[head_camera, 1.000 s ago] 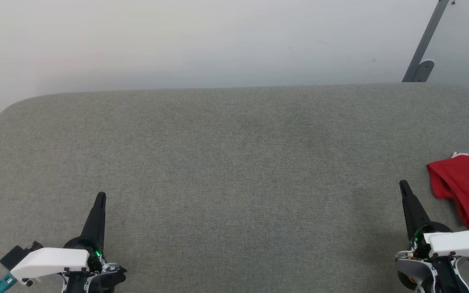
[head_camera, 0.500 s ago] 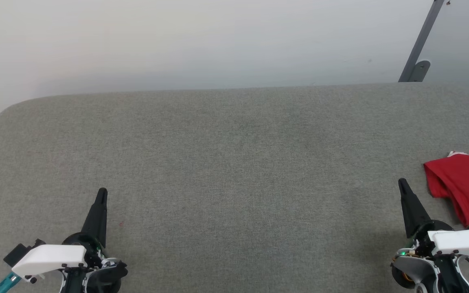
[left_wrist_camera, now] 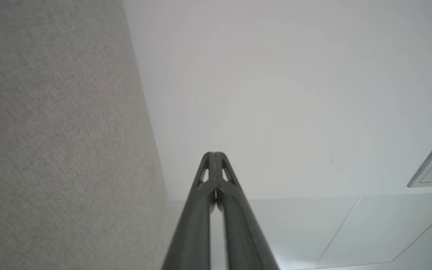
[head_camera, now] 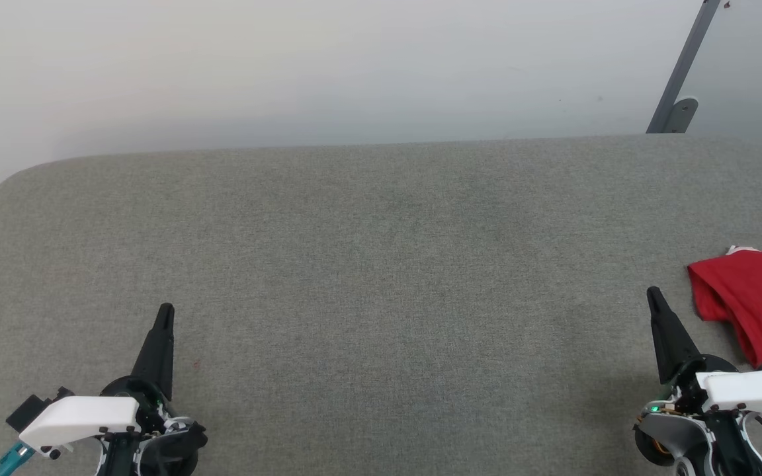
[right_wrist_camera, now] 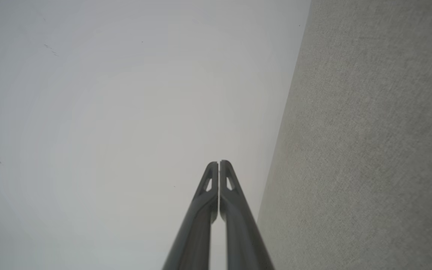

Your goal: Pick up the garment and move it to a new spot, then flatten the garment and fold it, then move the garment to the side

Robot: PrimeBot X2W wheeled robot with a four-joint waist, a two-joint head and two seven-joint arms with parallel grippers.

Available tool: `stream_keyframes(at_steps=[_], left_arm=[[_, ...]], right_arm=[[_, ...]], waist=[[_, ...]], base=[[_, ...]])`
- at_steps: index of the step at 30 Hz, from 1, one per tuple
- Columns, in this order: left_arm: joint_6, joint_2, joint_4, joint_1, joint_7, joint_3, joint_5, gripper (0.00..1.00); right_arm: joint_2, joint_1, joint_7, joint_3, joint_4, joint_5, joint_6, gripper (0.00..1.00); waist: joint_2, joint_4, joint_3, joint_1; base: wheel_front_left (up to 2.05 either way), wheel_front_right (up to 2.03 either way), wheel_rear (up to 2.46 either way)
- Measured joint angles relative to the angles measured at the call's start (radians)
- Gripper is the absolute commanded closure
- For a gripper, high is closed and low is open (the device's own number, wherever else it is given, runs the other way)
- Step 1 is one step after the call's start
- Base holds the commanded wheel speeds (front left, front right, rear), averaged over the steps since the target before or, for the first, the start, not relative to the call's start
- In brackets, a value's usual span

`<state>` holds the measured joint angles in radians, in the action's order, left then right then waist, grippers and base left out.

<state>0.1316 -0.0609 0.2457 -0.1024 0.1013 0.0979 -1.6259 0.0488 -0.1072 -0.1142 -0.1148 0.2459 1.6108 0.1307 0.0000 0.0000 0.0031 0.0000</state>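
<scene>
The garment (head_camera: 755, 304) is a red bundle with a bit of white at its top edge, lying at the far right of the grey fabric surface (head_camera: 381, 264) and cut off by the head view's right edge. My right gripper (head_camera: 653, 295) is shut and empty, its tip just left of the garment and apart from it. At the lower left, my left gripper (head_camera: 165, 311) is also shut and empty, far from the garment. Both wrist views show the fingers pressed together: left gripper (left_wrist_camera: 213, 153), right gripper (right_wrist_camera: 219, 162).
A pale wall (head_camera: 328, 66) rises behind the surface's rounded far edge. A grey metal bracket (head_camera: 682, 79) leans at the upper right. A tiny red speck (head_camera: 196, 363) marks the fabric near my left gripper.
The head camera shifted slightly, so the whole picture slid left and up. Both grippers stay shut, and the garment lies as before.
</scene>
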Motion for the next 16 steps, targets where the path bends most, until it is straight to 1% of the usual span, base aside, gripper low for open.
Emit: stream_keyframes(at_steps=[16], left_arm=[[0.0, 0.002, 0.0, 0.0, 0.004, 0.003, 0.001, 1.0]], right_arm=[[0.0, 0.0, 0.0, 0.0, 0.0, 0.0, 0.0, 1.0]], waist=[[0.0, 0.0, 0.0, 0.0]], base=[[0.0, 0.0, 0.0]])
